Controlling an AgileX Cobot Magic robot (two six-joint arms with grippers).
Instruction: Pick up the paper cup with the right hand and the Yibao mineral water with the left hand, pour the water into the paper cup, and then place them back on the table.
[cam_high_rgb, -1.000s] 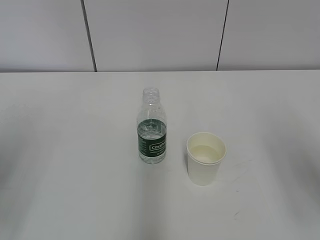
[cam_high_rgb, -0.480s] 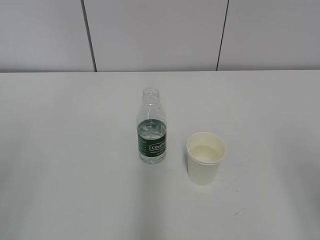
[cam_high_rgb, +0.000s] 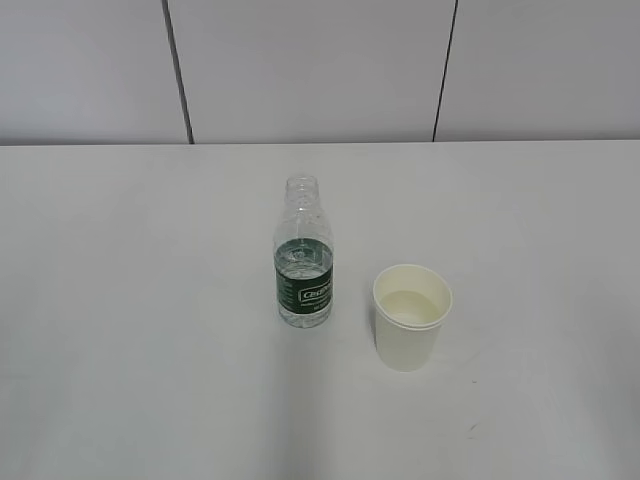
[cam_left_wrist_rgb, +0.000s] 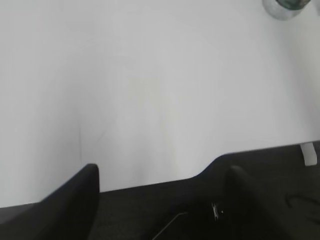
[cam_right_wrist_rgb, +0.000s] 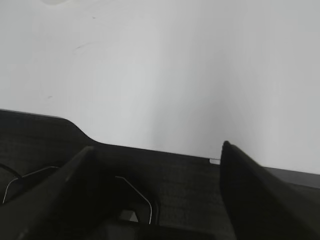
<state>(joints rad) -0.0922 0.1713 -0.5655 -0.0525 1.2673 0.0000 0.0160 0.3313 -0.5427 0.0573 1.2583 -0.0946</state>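
The bottle (cam_high_rgb: 303, 255) stands left of the cup (cam_high_rgb: 411, 316) on the table (cam_high_rgb: 120, 300) (apart); both grippers (cam_left_wrist_rgb: 160, 175) (cam_right_wrist_rgb: 155, 152) hang spread, empty.

A bare lab-style test station: plain white table (cam_high_rgb: 120, 300) against seamed grey wall panels (cam_high_rgb: 310, 70).

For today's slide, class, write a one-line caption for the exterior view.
Capless Yibao mineral water stands left of an upright paper cup on the white table.
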